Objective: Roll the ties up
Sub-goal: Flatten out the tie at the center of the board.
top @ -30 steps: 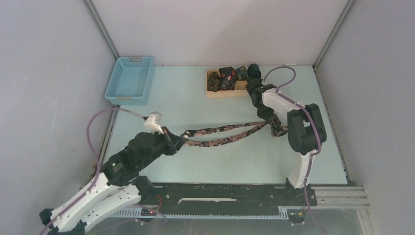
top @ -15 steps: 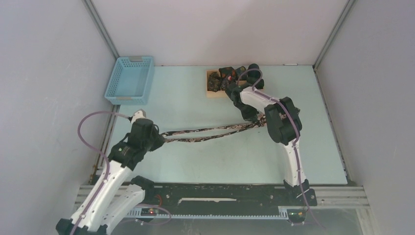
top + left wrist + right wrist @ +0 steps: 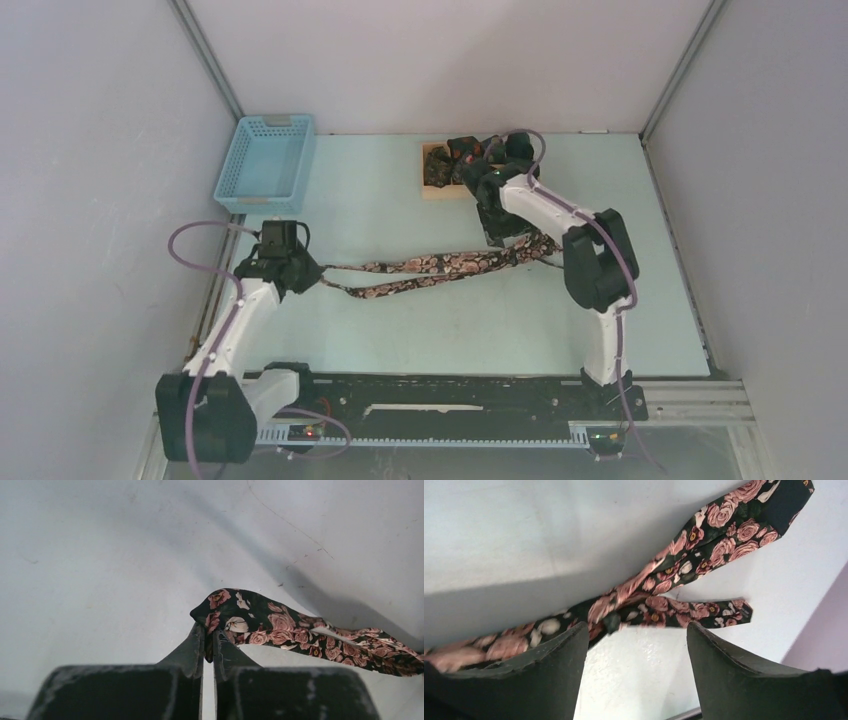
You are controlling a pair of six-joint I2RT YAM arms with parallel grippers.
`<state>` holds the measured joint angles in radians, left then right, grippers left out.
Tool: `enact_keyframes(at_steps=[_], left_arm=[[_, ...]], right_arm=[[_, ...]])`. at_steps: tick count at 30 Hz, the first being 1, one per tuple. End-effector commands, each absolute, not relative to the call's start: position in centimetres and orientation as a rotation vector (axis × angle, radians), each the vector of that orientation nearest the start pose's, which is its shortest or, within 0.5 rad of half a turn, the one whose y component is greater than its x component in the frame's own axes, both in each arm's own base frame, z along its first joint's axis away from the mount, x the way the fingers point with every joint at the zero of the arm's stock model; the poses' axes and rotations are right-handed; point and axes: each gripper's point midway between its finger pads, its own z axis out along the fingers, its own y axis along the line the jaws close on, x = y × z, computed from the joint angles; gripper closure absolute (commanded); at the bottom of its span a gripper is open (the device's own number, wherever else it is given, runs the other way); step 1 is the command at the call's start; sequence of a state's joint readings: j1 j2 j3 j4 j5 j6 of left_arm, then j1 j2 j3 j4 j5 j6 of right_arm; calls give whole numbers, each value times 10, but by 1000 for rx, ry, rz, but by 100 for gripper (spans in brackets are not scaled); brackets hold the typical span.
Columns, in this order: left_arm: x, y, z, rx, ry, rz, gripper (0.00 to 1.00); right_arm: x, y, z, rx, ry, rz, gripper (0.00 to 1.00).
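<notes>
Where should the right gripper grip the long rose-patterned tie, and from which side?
Where its two strips cross, just short of the loose ends, coming straight down. The tie lies flat on the table there, and the right gripper hangs open over that crossing, so both strips should fit between the jaws.

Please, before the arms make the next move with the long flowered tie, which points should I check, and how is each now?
1. Left claw pinches the long tie at its fold: ok.
2. Right claw open: ok.
3. Right claw clear of the tie: cannot tell.
4. Wide end and narrow end lie together: not ok, they spread apart.
5. Room in the tray beside the rolled ties: cannot tell.
</notes>
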<state>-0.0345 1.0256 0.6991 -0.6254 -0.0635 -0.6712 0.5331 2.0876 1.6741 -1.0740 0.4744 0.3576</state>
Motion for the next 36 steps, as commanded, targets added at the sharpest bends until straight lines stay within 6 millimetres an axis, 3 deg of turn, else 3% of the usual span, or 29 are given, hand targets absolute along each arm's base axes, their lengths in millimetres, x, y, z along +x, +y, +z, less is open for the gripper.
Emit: enact_keyframes(at_steps=[1,9,13,15,19,23,28,36], left_arm=[[267,-25,84,-846,2415,-324,91],[286,-3,74,-978,2394,-290,68],[296,-3,71,-997,2417,-291,41],[297,0,73,-994,2413,-274,34],[292,25,105,-931,2306,-76,25],[294,18,140,-770,2240,-18,23],[312,-36,147,-551,2327,-82,33],[334,-149,114,-165,2533,-294,42]], right_arm=[[354,153,100,-114,2701,-331,25],[317,147,86,-13,2700,-186,28],[303,145,79,5,2703,-138,32],[298,149,79,4,2695,-87,33],[293,168,81,-65,2686,7,34],[290,188,80,-118,2687,99,35],[284,217,82,-187,2667,196,37],[265,225,67,-219,2703,211,37]])
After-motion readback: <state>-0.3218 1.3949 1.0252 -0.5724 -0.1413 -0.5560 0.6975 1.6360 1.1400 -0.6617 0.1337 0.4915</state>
